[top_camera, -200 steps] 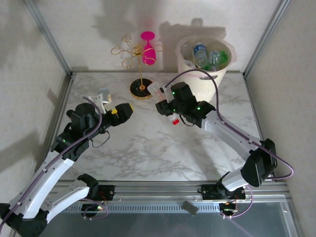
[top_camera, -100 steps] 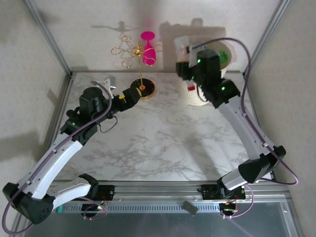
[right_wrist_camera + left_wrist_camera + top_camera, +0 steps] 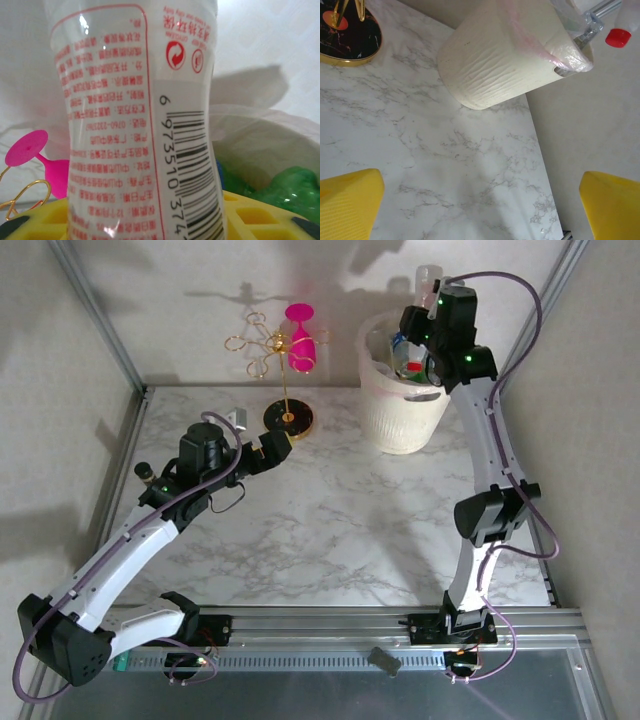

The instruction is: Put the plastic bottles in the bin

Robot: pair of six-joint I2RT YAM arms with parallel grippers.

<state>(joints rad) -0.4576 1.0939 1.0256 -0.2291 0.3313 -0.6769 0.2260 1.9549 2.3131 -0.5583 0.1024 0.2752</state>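
Even, moderately bright light from the near side throws soft shadows onto the back wall [image 3: 210, 295]. At the left wrist the yellow fingers [image 3: 347, 200] are out of focus; at the right wrist the bottle [image 3: 140, 125] shows small glare spots.

Bin [image 3: 400, 425]: one
Bottles [image 3: 140, 120]: one aloft; others in bin uncountable
Wire stand [image 3: 290, 421]: one
Pink glass [image 3: 300, 342]: one
Robot arms [image 3: 130, 545]: two

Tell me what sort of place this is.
Probably a robot test cell: a marble-patterned table boxed in by plain walls and aluminium posts, with the left arm and right arm bolted to its near rail.
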